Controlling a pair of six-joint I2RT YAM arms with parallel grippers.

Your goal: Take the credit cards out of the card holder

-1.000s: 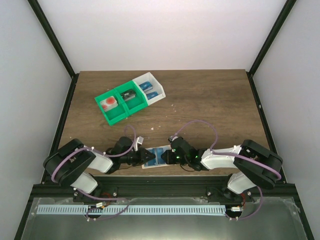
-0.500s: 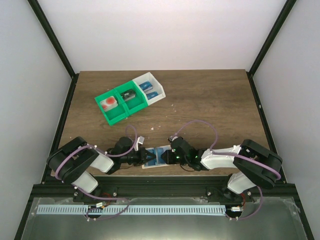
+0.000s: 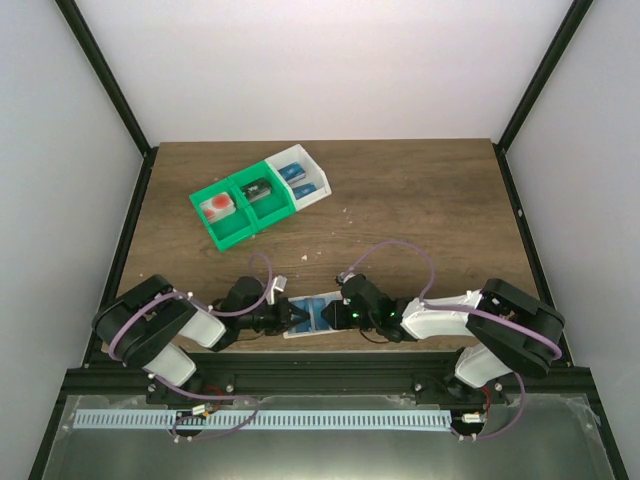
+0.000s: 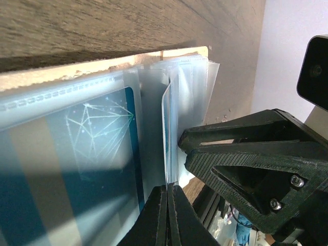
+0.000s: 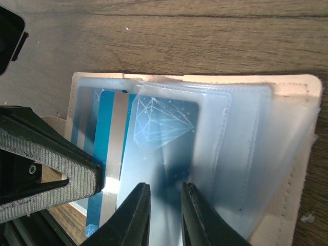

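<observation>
Left wrist: my left gripper (image 4: 167,205) pinched a card holder (image 4: 179,53) leaf (image 4: 165,128), edge toward twelve; credit card (image 4: 97,154) lay at nine.

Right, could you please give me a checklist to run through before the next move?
1. Card holder lies open on the table: ok.
2. Left tool shut on a thin sheet: ok.
3. That sheet is a credit card rather than a sleeve page: cannot tell.
4. Right tool gripping the holder to steady it: cannot tell; its fingers straddle a sleeved card.
5. Cards all out of the sleeves: not ok; that one sits inside.
</observation>
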